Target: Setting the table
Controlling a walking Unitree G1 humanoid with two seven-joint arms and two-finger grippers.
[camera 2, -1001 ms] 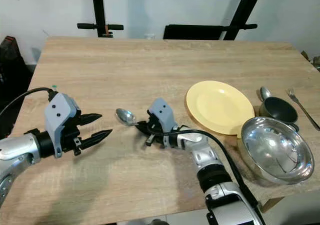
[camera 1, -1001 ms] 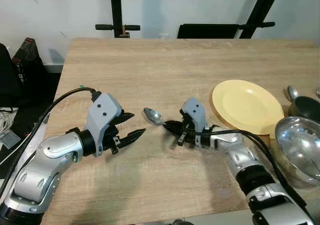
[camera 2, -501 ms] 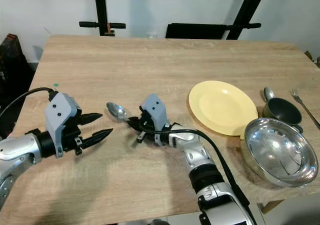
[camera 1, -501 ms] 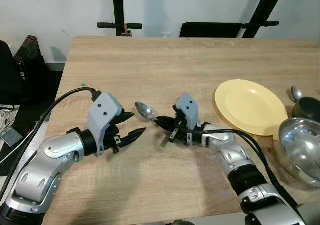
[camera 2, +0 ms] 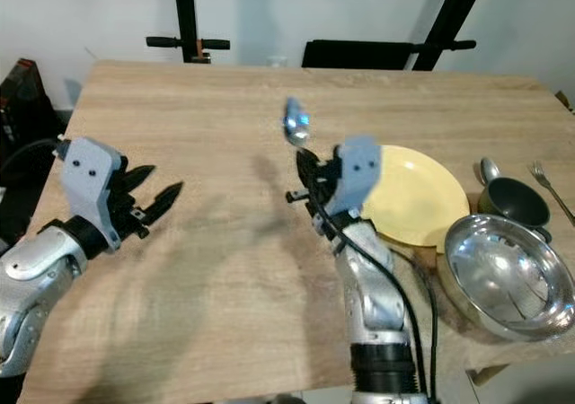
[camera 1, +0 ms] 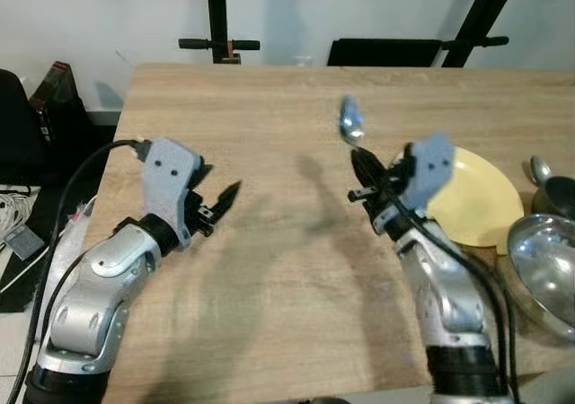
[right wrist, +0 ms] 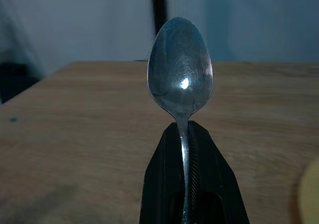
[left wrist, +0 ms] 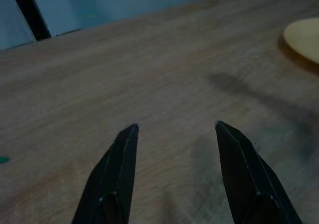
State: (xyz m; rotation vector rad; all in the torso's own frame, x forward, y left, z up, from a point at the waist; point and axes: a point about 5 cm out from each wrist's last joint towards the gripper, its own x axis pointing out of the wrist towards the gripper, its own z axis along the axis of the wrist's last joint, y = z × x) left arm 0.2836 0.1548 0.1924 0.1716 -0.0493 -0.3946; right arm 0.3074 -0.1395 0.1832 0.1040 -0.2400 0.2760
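The right gripper (camera 1: 367,172) holds the spoon (camera 1: 349,121) upright above mid-worktop, jaws pinching only its thin handle, so it could twist or slip out and fall, while the left gripper (camera 1: 218,203) hovers with jaws spread.

Home dining spot: wooden table (camera 1: 269,135), yellow plate (camera 1: 476,206).
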